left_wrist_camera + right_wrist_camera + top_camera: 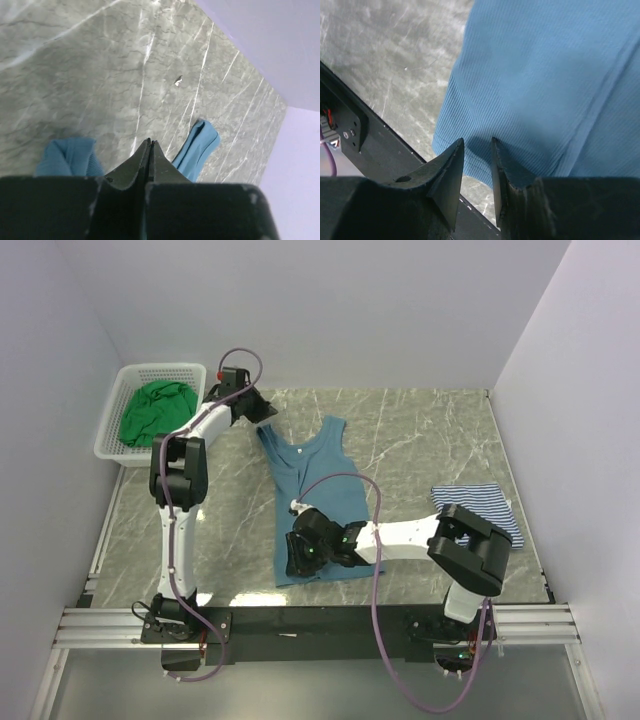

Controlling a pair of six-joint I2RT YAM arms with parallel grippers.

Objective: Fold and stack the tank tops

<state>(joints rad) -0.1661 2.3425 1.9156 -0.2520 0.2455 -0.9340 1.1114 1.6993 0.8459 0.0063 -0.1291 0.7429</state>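
Top external: white basket holds the crumpled green tank top.

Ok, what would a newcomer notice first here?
A teal tank top lies spread out mid-table, the left pincer shut by its far left strap and the right pincer at its near hem. A green top sits bunched in the white basket far left, and a striped top lies folded at the right edge.

This looks like a robot lab. Plain white walls stand round a grey marble-look table. A left arm and a right arm are bolted to a black metal rail at the table's near edge, with purple cables hanging off.
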